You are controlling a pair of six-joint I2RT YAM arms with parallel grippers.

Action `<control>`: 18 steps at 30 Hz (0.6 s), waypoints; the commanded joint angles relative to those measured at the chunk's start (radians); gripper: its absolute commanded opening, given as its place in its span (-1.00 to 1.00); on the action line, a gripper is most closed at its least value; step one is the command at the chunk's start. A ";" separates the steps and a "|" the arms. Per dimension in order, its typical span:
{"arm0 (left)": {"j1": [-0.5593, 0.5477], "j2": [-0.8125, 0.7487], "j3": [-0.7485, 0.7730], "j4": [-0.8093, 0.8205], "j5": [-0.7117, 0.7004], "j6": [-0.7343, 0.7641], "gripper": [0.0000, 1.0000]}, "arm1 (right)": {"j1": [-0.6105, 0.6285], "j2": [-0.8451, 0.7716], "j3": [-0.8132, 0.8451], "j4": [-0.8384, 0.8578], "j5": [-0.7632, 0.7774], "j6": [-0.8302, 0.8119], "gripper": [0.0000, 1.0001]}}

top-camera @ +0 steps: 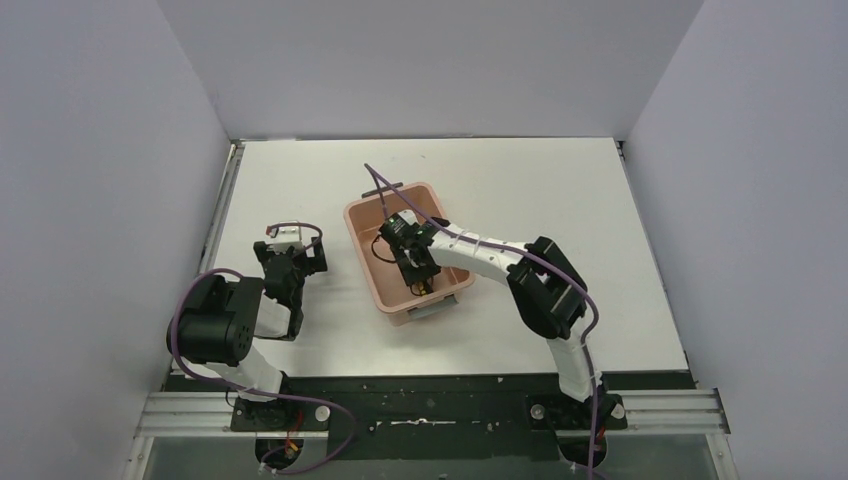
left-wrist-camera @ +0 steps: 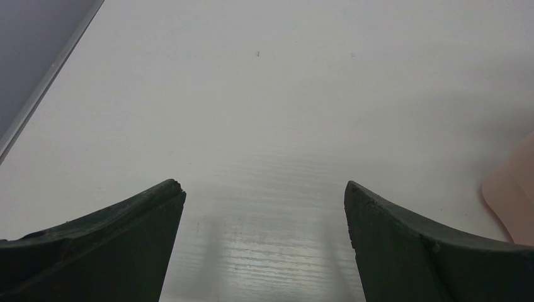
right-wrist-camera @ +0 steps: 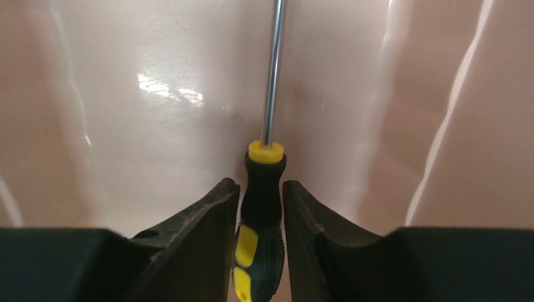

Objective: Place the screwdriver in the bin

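The salmon-pink bin (top-camera: 360,248) stands at the table's middle. My right gripper (top-camera: 417,272) reaches down inside it. In the right wrist view the gripper (right-wrist-camera: 259,184) is shut on the black-and-yellow handle of the screwdriver (right-wrist-camera: 266,153). The thin metal shaft points away from the gripper over the glossy bin floor (right-wrist-camera: 126,94), low inside the bin. My left gripper (top-camera: 291,236) is open and empty over bare table to the left of the bin. In its wrist view (left-wrist-camera: 264,189) nothing lies between the fingers, and a corner of the bin (left-wrist-camera: 517,189) shows at the right edge.
White walls close in the table on the left, back and right. A metal rail (top-camera: 222,215) runs along the table's left edge. A purple cable (top-camera: 385,190) arches over the bin's far end. The bin's grey handle (top-camera: 428,311) faces the arm bases.
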 commanded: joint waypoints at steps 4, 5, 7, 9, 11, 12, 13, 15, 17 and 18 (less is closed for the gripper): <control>0.006 -0.014 0.005 0.027 0.019 0.009 0.95 | 0.008 -0.017 0.035 0.030 0.103 0.035 0.12; 0.007 -0.014 0.005 0.028 0.018 0.008 0.95 | 0.012 -0.026 0.044 0.024 0.111 0.035 0.17; 0.006 -0.015 0.005 0.027 0.018 0.009 0.95 | 0.020 -0.055 0.077 0.005 0.127 0.028 0.22; 0.006 -0.015 0.004 0.028 0.018 0.009 0.95 | 0.034 -0.081 0.125 -0.026 0.152 0.016 0.26; 0.006 -0.014 0.004 0.027 0.018 0.008 0.95 | 0.042 -0.117 0.169 -0.045 0.154 0.001 0.31; 0.006 -0.014 0.004 0.028 0.018 0.008 0.95 | 0.044 -0.143 0.185 -0.047 0.145 -0.015 0.36; 0.006 -0.015 0.004 0.028 0.018 0.009 0.95 | 0.044 -0.172 0.197 -0.043 0.141 -0.025 0.44; 0.006 -0.014 0.004 0.029 0.018 0.008 0.95 | 0.041 -0.236 0.211 -0.032 0.136 -0.062 0.85; 0.006 -0.015 0.005 0.027 0.018 0.008 0.95 | 0.031 -0.305 0.214 -0.024 0.148 -0.091 1.00; 0.006 -0.015 0.004 0.028 0.019 0.008 0.95 | 0.022 -0.342 0.209 -0.021 0.155 -0.105 1.00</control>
